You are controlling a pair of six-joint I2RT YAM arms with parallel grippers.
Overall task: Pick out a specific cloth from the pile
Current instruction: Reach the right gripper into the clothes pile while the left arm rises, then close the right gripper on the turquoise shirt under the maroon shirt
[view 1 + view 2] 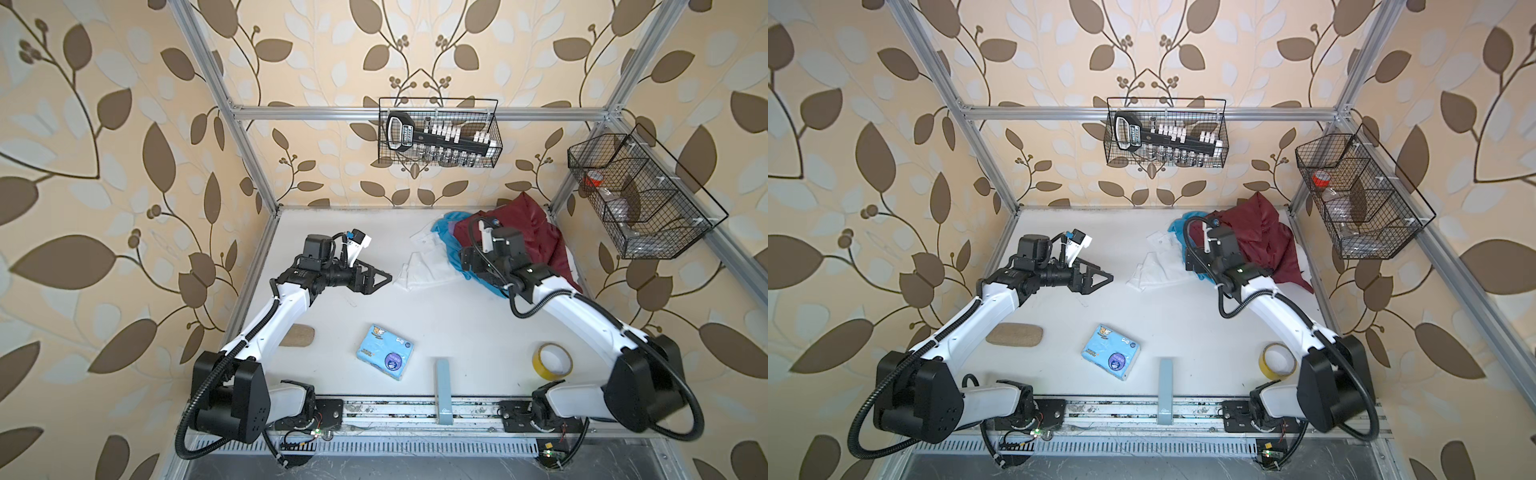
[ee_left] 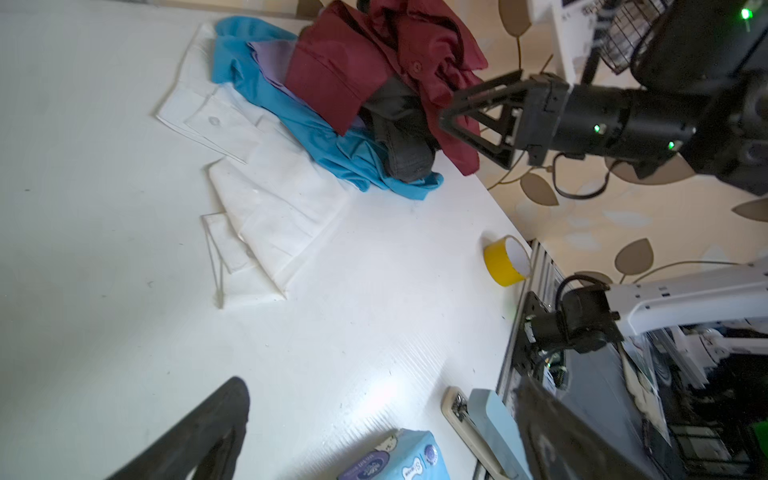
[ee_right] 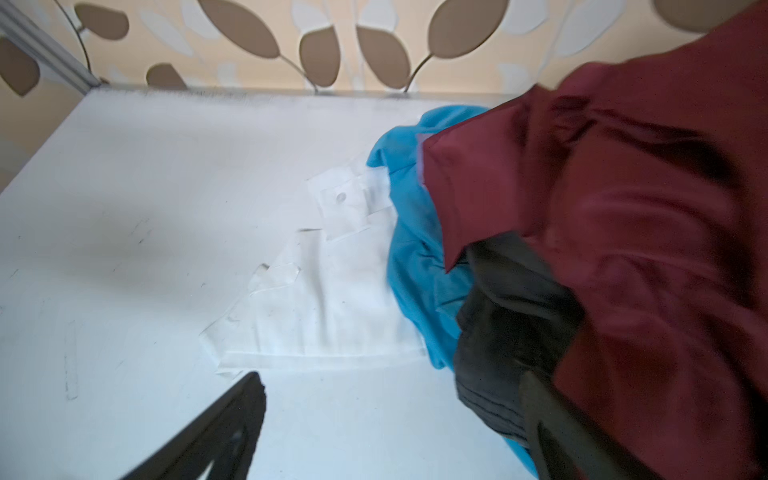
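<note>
Creased, soft turquoise cloth (image 2: 245,83) lay under the rumpled, glossy maroon-topped pile (image 2: 353,70), upper centre in the left wrist view; right gripper (image 3: 390,380) and left gripper (image 1: 389,275) gaped, empty.

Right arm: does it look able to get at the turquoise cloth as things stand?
Probably yes. The right end effector is open close by, and the turquoise cloth shows a bare edge next to the white shirt, though the maroon cloth and a dark grey garment cover the rest.

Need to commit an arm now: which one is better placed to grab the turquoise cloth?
Right, likely: the right fingers stand open at the pile, close to the cloth; the left fingers hover apart from it.
</note>
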